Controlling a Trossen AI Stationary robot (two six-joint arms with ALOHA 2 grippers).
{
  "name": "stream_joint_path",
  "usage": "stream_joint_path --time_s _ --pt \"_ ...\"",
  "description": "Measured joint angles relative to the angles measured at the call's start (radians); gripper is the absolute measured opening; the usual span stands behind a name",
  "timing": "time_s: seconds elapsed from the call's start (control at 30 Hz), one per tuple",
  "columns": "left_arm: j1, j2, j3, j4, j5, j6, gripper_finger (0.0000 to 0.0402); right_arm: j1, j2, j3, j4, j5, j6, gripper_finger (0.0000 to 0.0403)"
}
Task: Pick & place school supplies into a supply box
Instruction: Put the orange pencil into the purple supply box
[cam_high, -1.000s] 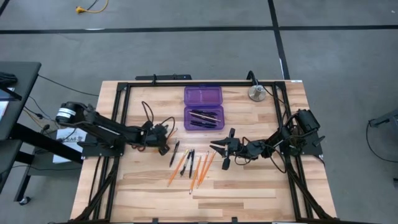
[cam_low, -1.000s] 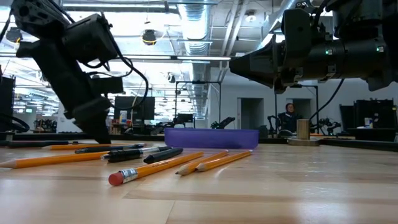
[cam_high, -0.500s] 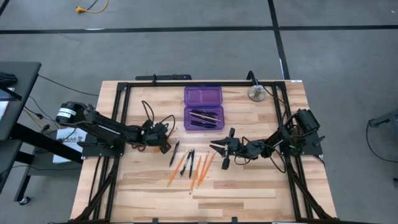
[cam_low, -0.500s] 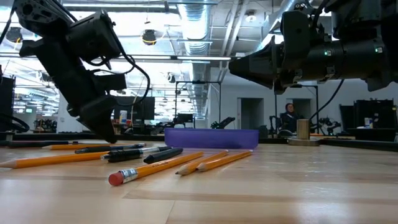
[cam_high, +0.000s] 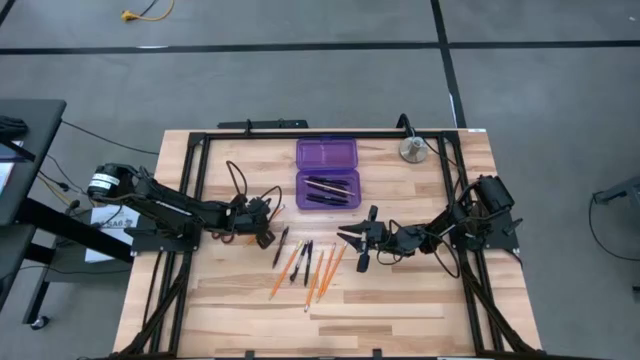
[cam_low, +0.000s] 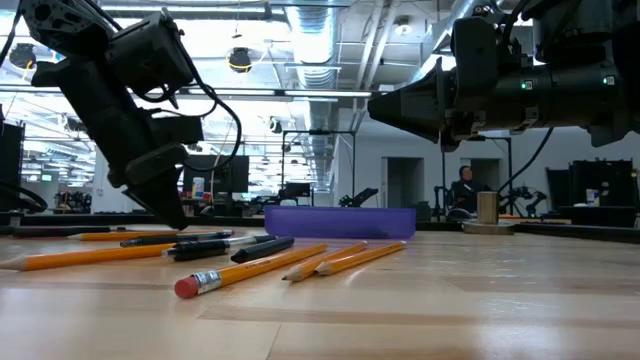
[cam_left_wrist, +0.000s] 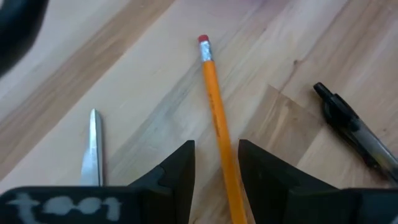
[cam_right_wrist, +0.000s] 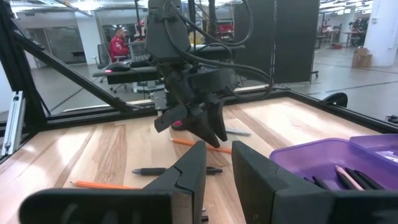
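The purple supply box (cam_high: 327, 172) lies open at the table's far middle, with dark pens (cam_high: 328, 189) in its near half. Several loose orange pencils and black pens (cam_high: 315, 265) lie on the wood near it. My left gripper (cam_left_wrist: 216, 144) is open and tipped downward. Its fingers stand on either side of an orange pencil (cam_left_wrist: 214, 106) lying on the table, with a scissors blade (cam_left_wrist: 94, 146) and a black pen (cam_left_wrist: 351, 127) beside it. My right gripper (cam_high: 350, 238) is level above the loose pencils, pointing toward the left arm. It is open by a narrow gap with nothing in it (cam_right_wrist: 217, 148).
A round silver metal object (cam_high: 411, 150) stands at the far right of the table. Black frame rails (cam_high: 190, 190) run along the table's left, right and far edges. A person (cam_low: 462, 190) sits in the room beyond the table. Bare wood lies toward the near edge (cam_high: 330, 320).
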Motion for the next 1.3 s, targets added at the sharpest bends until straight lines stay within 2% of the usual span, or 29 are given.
stream_joint_path --time_s 0.17,0.33,0.47,0.57,0.73,0.8,1.1,1.3 --pt "0.000 0.041 -0.004 0.006 0.035 -0.021 0.0113 0.000 0.000 0.000 0.000 0.000 0.000 0.0072" --pt "-0.002 0.115 0.003 0.028 0.011 -0.027 0.0113 0.000 0.000 0.001 -0.001 0.000 0.004 0.0072" --pt "-0.002 0.129 0.003 0.036 -0.011 -0.063 0.0107 0.000 0.000 0.001 -0.001 -0.001 0.008 0.0072" --pt "-0.002 0.129 0.011 0.029 -0.003 -0.063 0.0087 0.000 0.000 0.001 -0.003 0.000 0.008 0.0072" --pt "-0.001 0.133 0.023 0.024 0.005 -0.063 0.0024 0.000 0.000 0.001 -0.004 0.000 0.008 0.0072" --pt "-0.001 0.133 0.024 0.023 0.002 -0.066 0.0010 0.000 0.000 0.001 -0.004 0.000 0.008 0.0072" --pt "-0.001 0.135 0.031 0.014 -0.010 -0.080 0.0009 0.000 0.000 0.001 -0.004 0.000 0.008 0.0072" --pt "0.000 0.139 0.090 -0.047 -0.011 -0.053 0.0007 0.000 0.000 0.001 -0.004 0.000 0.008 0.0072"
